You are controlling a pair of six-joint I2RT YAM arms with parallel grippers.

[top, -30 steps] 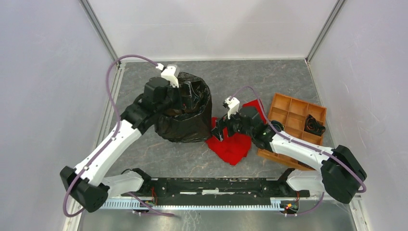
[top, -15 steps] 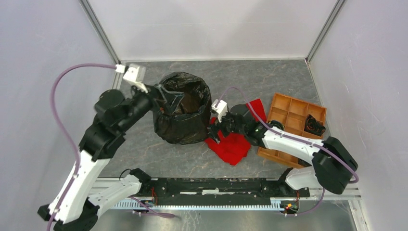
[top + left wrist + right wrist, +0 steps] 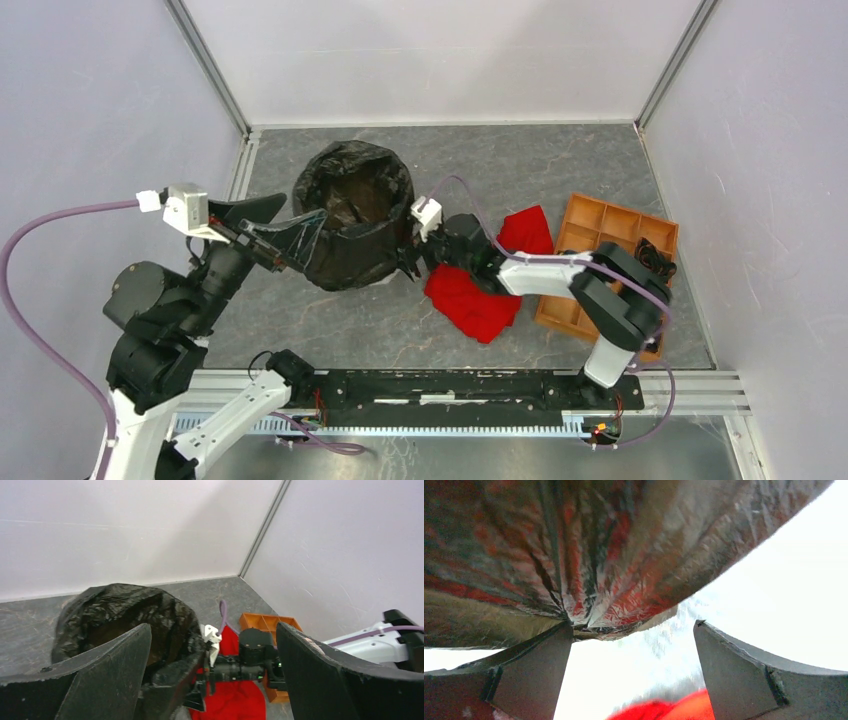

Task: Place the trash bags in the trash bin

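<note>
While my left gripper (image 3: pixel 214 629) is hanging with its jaws spread wide and nothing clamped between them, it is pointing at the left flank of the trash bag (image 3: pixel 352 215). A fold of film is lying close by one finger, though I cannot tell whether it is touching. My right gripper (image 3: pixel 633 626) is likewise gaping and empty, sitting low at the bag's right side, just beside the red cloth (image 3: pixel 475 305). In its wrist view the wrinkled skirt is hanging above the fingers and the white wall of the trash bin (image 3: pixel 754 590) is showing beneath the hem. Seen from above, the bag is sitting in the bin with its mouth open and its skirt draped down the outside, so I am judging the lining nearly done. I am expecting the film to handle as light, limp and slippery, tearing if dragged hard over the rim, so I am favouring a pinch on a gathered fold at the hem, never on flat sheet. The orange tray (image 3: pixel 610 250) is lying well apart to the right.
</note>
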